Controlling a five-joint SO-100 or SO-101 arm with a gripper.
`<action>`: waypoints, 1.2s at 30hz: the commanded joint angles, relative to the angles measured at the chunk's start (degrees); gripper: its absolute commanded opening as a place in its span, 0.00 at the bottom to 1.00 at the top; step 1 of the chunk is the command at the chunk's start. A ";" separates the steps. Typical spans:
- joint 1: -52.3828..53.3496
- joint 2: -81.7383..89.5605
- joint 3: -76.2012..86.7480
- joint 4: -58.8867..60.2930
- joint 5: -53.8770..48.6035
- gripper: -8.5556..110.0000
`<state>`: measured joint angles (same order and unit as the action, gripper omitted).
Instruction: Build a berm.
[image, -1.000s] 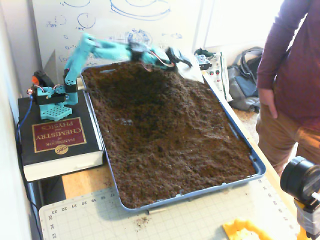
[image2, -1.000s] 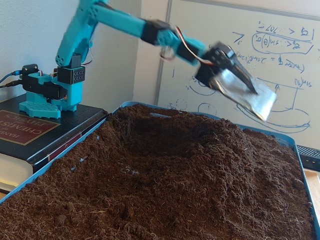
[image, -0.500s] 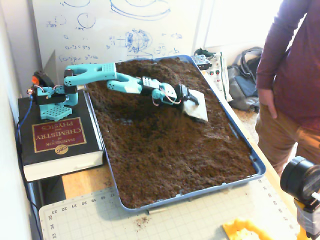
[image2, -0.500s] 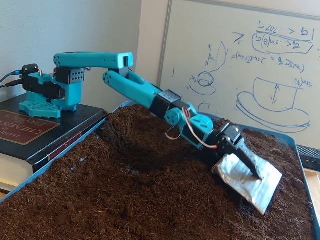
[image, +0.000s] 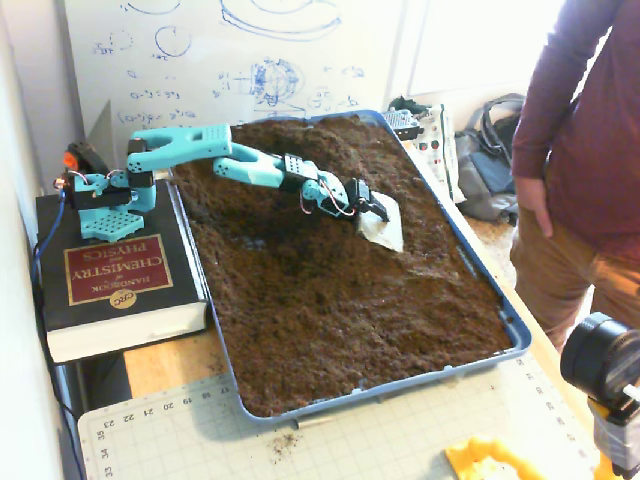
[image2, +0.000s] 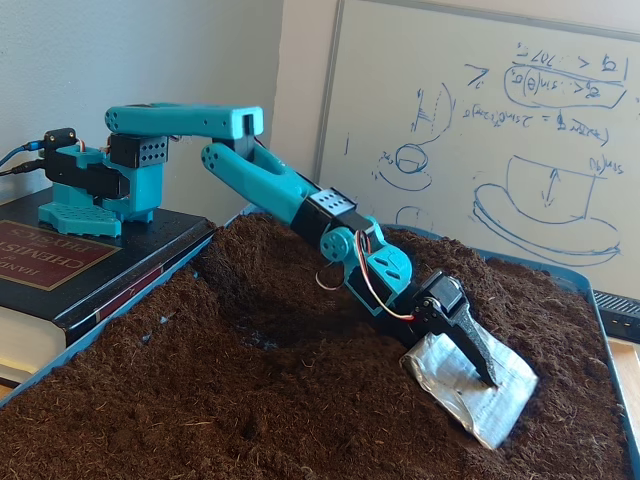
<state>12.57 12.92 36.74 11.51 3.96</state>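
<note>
While end effector (image2: 478, 372) drew back, soil heaped

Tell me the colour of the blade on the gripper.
Silvery grey, foil-like blade on the gripper; clearest in the low fixed view.
</note>
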 joint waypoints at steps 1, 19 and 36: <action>0.53 7.03 7.65 9.40 0.00 0.07; 2.90 27.25 30.59 24.87 -10.11 0.07; 1.41 45.18 31.29 24.35 -6.06 0.07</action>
<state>14.41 48.34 72.42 34.63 -4.66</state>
